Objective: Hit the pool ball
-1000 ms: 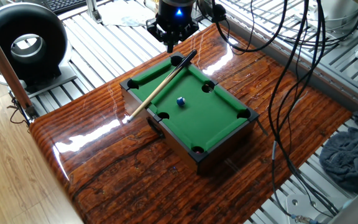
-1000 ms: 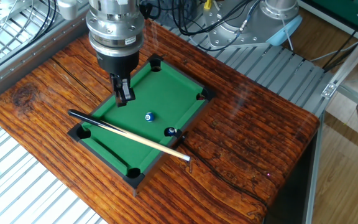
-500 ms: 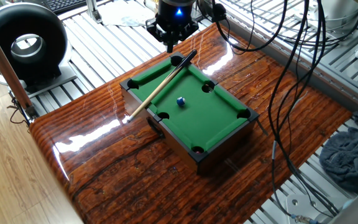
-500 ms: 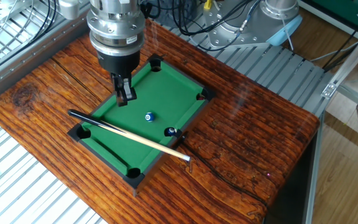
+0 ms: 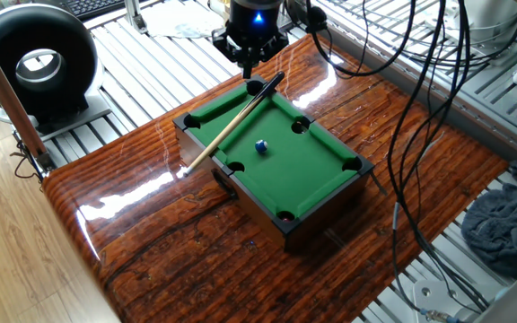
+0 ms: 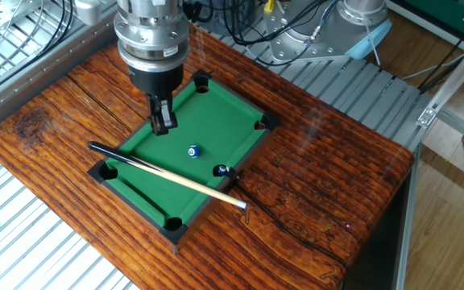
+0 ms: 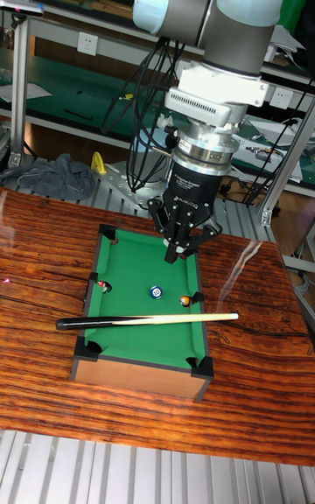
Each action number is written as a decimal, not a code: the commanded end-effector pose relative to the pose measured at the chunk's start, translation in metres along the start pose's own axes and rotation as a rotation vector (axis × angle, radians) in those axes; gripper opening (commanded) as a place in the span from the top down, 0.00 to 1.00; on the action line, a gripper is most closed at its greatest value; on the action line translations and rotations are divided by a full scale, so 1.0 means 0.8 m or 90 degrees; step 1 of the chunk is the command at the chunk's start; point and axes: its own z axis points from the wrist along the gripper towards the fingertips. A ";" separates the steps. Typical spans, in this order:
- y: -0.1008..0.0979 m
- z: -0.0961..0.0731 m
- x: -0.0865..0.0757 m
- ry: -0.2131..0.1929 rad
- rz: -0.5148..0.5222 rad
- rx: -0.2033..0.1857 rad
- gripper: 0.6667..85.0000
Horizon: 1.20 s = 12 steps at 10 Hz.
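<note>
**Observer:** What are the fingers doing?

**Operator:** From my seat the fingers (image 6: 162, 121) are drawn together into one narrow point, and I see nothing between them. They hang over the green felt of the mini pool table (image 6: 220, 121), above the cue stick. I judge them to be above the felt, not on it, though I can't be sure of the height.

**Observer:** And the ball?

**Operator:** The pool ball (image 6: 192, 151) sits alone on the felt about mid-table, apart from every rail and pocket. From the fingertips it lies along the table's length and a little toward the table's middle. In the tall fixed view the ball (image 7: 155, 292) is just below and slightly to the picture's left of the gripper (image 7: 178, 250).

**Observer:** Anything in the way?

**Operator:** The cue stick (image 6: 164, 174) lies across the table below the fingers, resting on the rails, its long axis running from one long rail to the other. It's close to the ball but not touching it, as far as I can tell. So I expect the strike needs a drop toward the felt, then a push toward the ball, which would probably roll away from the cue.
</note>
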 end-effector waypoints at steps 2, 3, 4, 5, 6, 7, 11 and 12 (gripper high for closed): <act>-0.006 -0.002 0.004 0.009 0.017 0.010 0.99; -0.012 -0.002 0.011 0.023 0.011 0.022 0.99; -0.027 -0.010 -0.014 0.049 0.001 0.040 0.99; -0.044 -0.014 -0.029 0.071 -0.008 0.052 0.99; -0.060 -0.009 -0.040 0.077 -0.016 0.057 0.99; -0.075 0.003 -0.050 0.077 -0.034 0.051 0.99; -0.107 0.057 -0.082 0.065 -0.076 0.039 0.99; -0.108 0.064 -0.086 0.067 -0.066 0.039 0.99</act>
